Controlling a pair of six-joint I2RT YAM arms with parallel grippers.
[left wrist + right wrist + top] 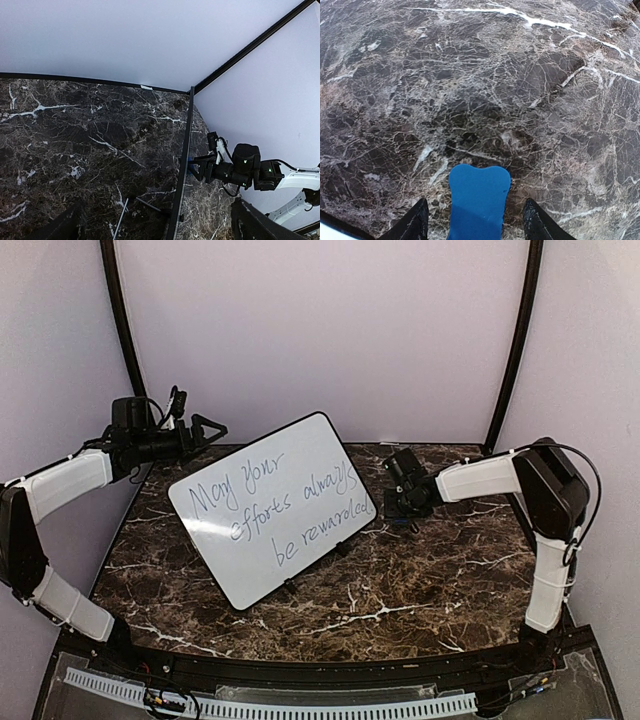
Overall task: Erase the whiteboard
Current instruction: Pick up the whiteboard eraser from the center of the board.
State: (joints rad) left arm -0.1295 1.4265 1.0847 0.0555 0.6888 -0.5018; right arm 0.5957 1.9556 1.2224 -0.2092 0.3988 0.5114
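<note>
The whiteboard (270,505), a flat white rectangle with a thin black rim and rounded corners, stands tilted at the middle of the counter (400,590). Its dark handwriting reads "May your efforts always be rewarded". The counter is glossy dark marble with white veins. To the right, the right jaws are parted around a smooth blue eraser (479,197), with a gap on each side. The left jaws gape wide, released, beyond the board's far-left corner.
</note>
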